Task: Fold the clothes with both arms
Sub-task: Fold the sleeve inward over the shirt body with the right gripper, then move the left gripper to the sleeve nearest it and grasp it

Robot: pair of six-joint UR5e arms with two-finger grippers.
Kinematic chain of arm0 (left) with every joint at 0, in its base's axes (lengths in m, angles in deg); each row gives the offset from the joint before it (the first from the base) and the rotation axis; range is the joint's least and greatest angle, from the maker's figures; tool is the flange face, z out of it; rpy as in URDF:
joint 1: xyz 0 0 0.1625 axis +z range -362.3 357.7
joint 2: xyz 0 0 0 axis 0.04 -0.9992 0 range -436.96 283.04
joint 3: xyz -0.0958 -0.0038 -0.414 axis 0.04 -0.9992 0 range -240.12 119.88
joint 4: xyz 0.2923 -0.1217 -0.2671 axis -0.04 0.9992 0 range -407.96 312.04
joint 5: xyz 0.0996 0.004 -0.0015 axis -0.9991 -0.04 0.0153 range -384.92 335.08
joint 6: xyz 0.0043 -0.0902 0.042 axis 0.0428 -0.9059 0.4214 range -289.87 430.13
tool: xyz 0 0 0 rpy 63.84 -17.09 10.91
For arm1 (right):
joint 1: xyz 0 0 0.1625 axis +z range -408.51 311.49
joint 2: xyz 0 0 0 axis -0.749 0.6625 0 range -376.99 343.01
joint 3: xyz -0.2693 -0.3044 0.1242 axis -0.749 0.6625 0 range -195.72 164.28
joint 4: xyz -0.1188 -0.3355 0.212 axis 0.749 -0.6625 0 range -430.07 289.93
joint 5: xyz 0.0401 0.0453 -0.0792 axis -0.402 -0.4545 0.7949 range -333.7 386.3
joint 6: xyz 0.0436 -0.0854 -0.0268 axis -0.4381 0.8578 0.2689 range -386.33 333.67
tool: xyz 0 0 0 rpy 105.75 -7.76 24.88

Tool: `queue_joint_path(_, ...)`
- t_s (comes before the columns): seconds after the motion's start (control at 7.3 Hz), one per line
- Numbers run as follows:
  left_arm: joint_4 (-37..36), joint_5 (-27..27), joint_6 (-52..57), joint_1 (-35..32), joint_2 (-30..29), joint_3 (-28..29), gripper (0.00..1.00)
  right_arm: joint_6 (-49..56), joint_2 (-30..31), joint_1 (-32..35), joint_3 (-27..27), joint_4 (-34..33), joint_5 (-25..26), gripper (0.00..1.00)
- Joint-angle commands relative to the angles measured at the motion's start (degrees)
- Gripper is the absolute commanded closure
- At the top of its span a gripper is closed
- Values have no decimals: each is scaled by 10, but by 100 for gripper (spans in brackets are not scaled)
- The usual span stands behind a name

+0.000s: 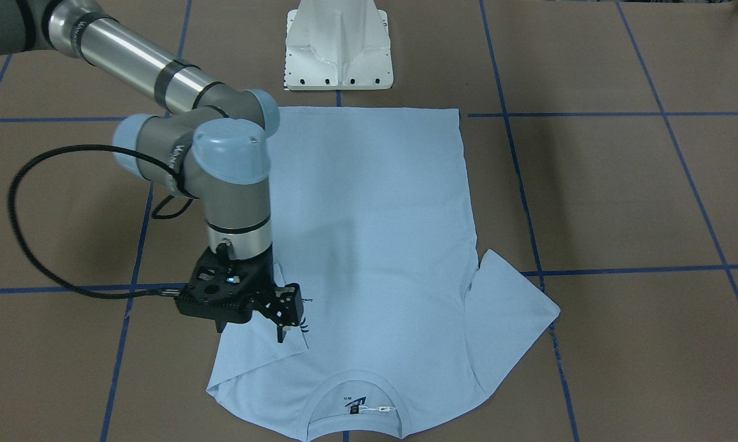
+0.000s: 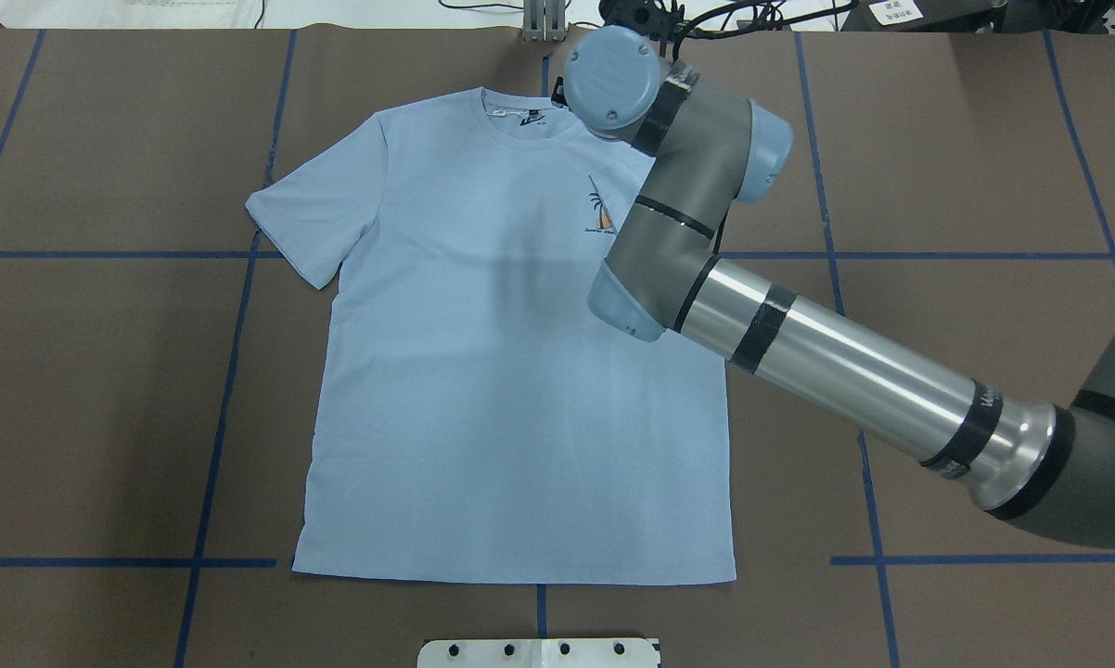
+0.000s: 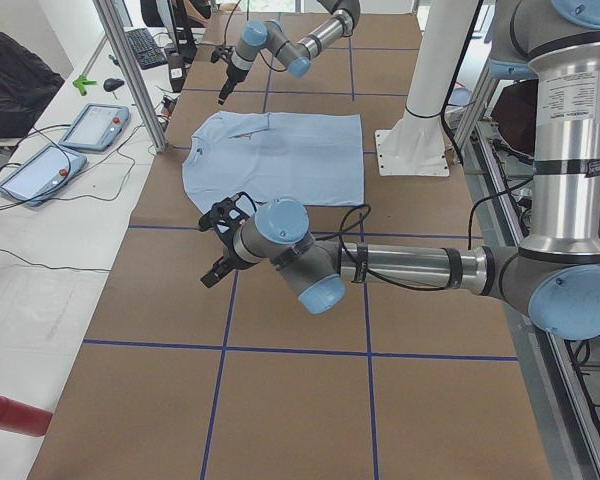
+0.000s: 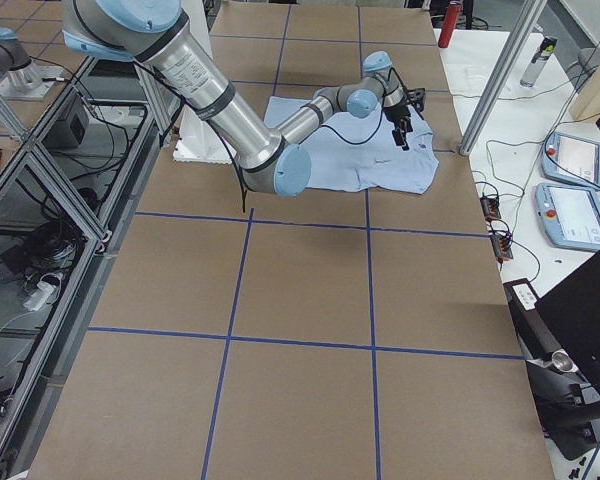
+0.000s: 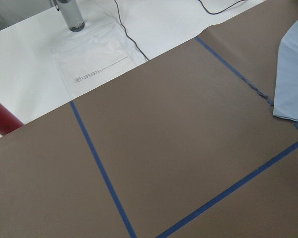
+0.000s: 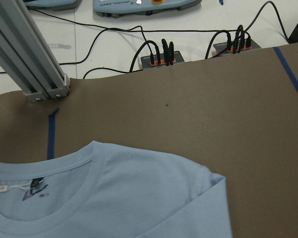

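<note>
A brown paper-covered table (image 1: 621, 196) marked into squares by blue tape lines fills the workspace, with a white side bench (image 3: 40, 270) along its far edge; a light blue short-sleeved T-shirt (image 1: 375, 233) lies flat, front up, in the middle of it, its straight hem near the white moulded pedestal base (image 1: 338, 49) and its round ribbed collar (image 1: 357, 383) pointing away from the robot; a dark neck label (image 1: 355, 407) shows inside the collar, and a small orange-and-dark palm print (image 2: 600, 215) sits on the chest; the sleeve on the robot's left (image 2: 307, 213) is spread out flat, while the sleeve on the robot's right (image 1: 261, 350) lies folded in over the body; the silver-grey jointed right arm (image 2: 799, 343) reaches across the shirt, and its black two-finger right gripper (image 1: 286, 328) points down over that folded sleeve, next to the print; how wide its jaws stand I cannot tell, nor whether it touches the cloth; the silver-grey jointed left arm (image 3: 400, 265) stretches out high over bare paper off the shirt's left side, its black two-finger left gripper (image 3: 218, 245) apart from the cloth, jaw width not readable; a dark red cylinder (image 3: 10, 415) stands on the bench
</note>
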Motion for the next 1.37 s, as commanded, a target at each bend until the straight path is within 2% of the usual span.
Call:
queue_joint_path(0.0,-1,-4,-137,29,-34,-1,0,189,103,117,-107,-15,-172,0)
queue_joint_path(0.14,-1,-23,-194,43,-51,-1,0,278,141,182,-135,-32,-244,0)
queue_joint_path(0.27,-3,-56,-253,71,-68,0,0,356,169,235,-154,-59,-294,0)
queue_joint_path(0.55,-8,-101,-377,129,-98,6,0,487,226,323,-157,-70,-358,0)
queue_joint_path(0.69,-8,-163,-444,176,-113,6,0,528,254,362,-158,-74,-397,0)
queue_joint_path(0.82,-8,-202,-478,218,-130,15,0,530,295,379,-173,-66,-403,0)
queue_joint_path(1.1,-3,-222,-529,276,-186,72,0,532,338,394,-181,-63,-401,0)
queue_joint_path(1.23,3,-273,-531,301,-189,91,0,531,351,394,-181,-50,-400,0)
